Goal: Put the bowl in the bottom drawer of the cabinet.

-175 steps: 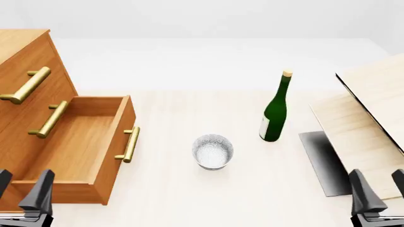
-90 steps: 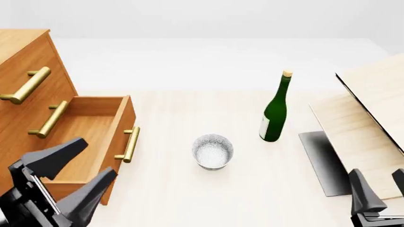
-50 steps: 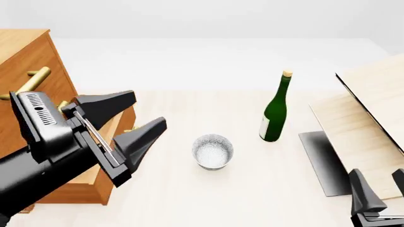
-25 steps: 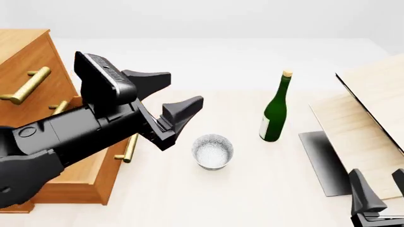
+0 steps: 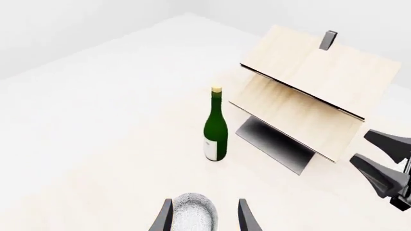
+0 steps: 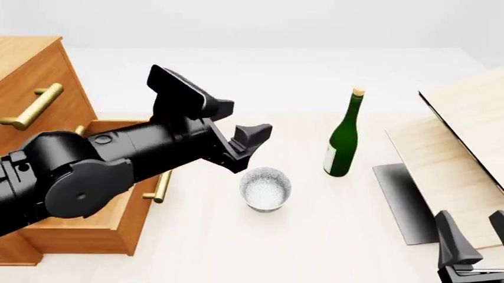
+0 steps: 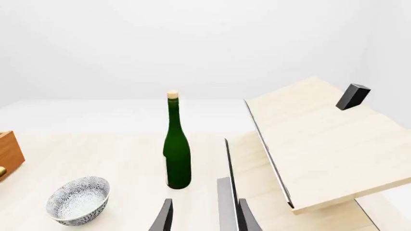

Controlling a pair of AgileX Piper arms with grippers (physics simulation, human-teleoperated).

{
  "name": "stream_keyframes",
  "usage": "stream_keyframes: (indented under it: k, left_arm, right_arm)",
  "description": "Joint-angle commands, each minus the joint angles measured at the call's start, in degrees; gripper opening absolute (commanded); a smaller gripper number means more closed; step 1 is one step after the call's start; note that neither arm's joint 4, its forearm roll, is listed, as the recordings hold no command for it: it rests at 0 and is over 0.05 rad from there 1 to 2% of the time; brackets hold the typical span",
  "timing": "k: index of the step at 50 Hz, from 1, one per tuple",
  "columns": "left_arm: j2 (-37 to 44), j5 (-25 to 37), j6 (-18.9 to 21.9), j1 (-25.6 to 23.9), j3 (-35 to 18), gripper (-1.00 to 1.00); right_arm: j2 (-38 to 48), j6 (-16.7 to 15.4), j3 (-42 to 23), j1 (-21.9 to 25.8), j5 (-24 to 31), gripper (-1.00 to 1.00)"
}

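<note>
The white speckled bowl (image 6: 265, 187) stands upright at the table's middle, and shows too in the left wrist view (image 5: 192, 215) and the right wrist view (image 7: 78, 199). My left gripper (image 6: 250, 118) hangs open above and just behind the bowl, holding nothing; its fingers (image 5: 247, 219) frame the bowl in the wrist view. The cabinet (image 6: 67, 88) fills the left side. Its bottom drawer (image 6: 102, 217) is pulled out and partly hidden by my left arm. My right gripper (image 6: 473, 244) stays low at the front right corner, open.
A green bottle (image 6: 344, 138) stands right of the bowl. Pale plywood boards (image 6: 457, 147) slope over a dark plate (image 6: 405, 200) at the right. The drawer's brass handle (image 6: 163, 186) is close to the bowl's left.
</note>
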Motion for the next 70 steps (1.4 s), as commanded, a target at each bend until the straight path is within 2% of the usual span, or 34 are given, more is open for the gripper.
stream_keyframes:
  k: [1, 14, 26, 27, 28, 40, 47, 70]
  left_arm:
    - [3.79, 2.31, -0.27, 0.88, -2.77, 1.0]
    - [6.34, 4.3, 0.25, 2.09, -4.33, 1.0]
    - [13.76, 8.48, 0.65, 0.87, -8.42, 1.0]
    - [13.83, 8.77, 0.5, 0.79, -8.8, 1.0]
    - [18.0, 9.87, -1.7, 0.23, -11.1, 1.0]
    - [20.53, 11.93, -2.11, -0.2, -13.86, 1.0]
    - [22.55, 11.36, -2.59, 0.53, -14.51, 1.0]
    - [29.36, 9.78, -4.6, -1.48, -17.12, 1.0]
  right_arm:
    - [-0.01, 0.01, 0.0, 0.0, 0.0, 1.0]
    - [-0.01, 0.0, 0.0, -0.01, 0.0, 1.0]
    - [0.01, 0.0, 0.0, 0.0, 0.0, 1.0]
    - [0.0, 0.0, 0.0, 0.0, 0.0, 1.0]
    - [0.0, 0.0, 0.0, 0.0, 0.0, 1.0]
    - [0.0, -0.01, 0.0, 0.0, 0.0, 1.0]
    - [0.0, -0.01, 0.0, 0.0, 0.0, 1.0]
    - [0.0, -0.01, 0.0, 0.01, 0.0, 1.0]
